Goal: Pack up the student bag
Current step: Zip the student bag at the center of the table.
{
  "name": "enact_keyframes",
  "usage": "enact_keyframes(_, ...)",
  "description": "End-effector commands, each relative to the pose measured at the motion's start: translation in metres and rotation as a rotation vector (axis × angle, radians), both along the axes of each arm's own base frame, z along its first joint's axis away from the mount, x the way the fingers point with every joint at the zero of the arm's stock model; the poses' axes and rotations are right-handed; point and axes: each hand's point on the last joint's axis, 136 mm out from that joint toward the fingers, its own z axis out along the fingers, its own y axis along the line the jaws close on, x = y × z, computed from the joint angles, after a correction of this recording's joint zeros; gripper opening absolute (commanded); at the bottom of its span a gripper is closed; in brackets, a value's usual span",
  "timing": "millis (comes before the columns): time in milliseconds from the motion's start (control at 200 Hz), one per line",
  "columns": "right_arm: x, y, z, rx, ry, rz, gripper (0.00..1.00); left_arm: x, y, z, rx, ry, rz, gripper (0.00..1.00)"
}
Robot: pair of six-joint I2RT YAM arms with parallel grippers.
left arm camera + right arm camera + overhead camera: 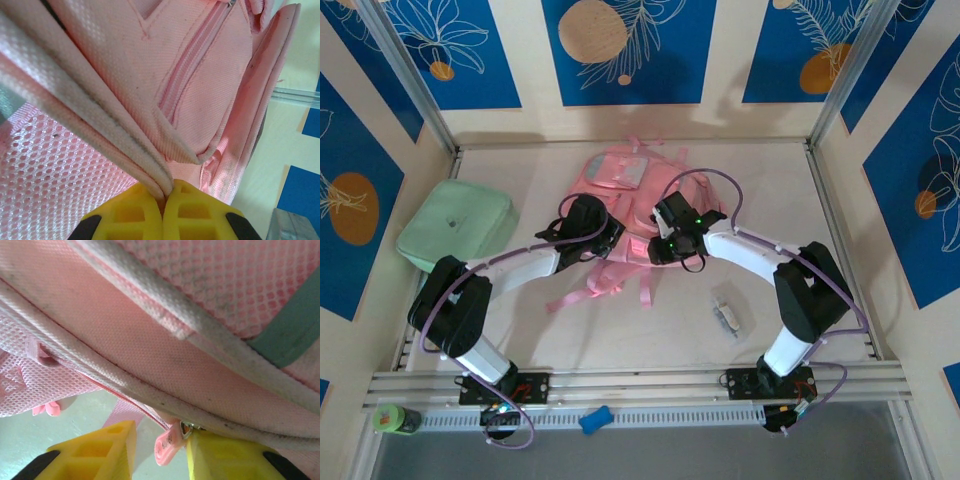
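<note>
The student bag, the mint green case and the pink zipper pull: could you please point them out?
student bag (620, 172), top external view, on its upper front pocket.
mint green case (455, 238), top external view, middle of its top face.
pink zipper pull (167, 444), right wrist view, on the pink tab.

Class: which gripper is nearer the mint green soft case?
Left. The left gripper, shut on the student bag's piping, is at the bag's side facing the mint green case. The right gripper is at the bag's other side, farther from the case.
</note>
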Motion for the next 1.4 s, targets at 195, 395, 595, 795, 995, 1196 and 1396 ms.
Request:
enact_keyframes(195, 0.0, 0.001, -0.019, -0.011, 0.054, -0.088, 0.27, 0.014, -0.003, 0.03, -0.018, -0.094, -0.005, 0.0)
enact_keyframes(395, 0.004, -0.004, -0.003, -0.049, 0.029, -0.112, 0.11, 0.016, 0.001, 0.033, 0.004, -0.109, -0.01, 0.0)
enact_keyframes(595, -0.011, -0.042, 0.005, -0.166, 0.051, -0.201, 0.01, 0.026, 0.02, 0.03, 0.066, -0.122, -0.037, 0.0)
enact_keyframes(795, -0.024, -0.082, 0.007, -0.252, 0.074, -0.226, 0.0, 0.039, 0.048, 0.026, 0.215, -0.136, -0.161, 0.0)
enact_keyframes(995, -0.035, -0.023, 0.027, -0.175, 0.063, -0.035, 0.0, 0.076, 0.044, 0.034, 0.271, -0.189, -0.26, 0.0)
enact_keyframes(1196, -0.034, 0.066, 0.057, 0.036, 0.052, 0.05, 0.0, 0.121, 0.045, 0.035, 0.27, -0.236, -0.3, 0.0)
enact_keyframes(1396, -0.011, 0.08, 0.051, 0.043, 0.049, 0.027, 0.0, 0.103, 0.043, 0.037, 0.113, -0.232, -0.342, 0.26)
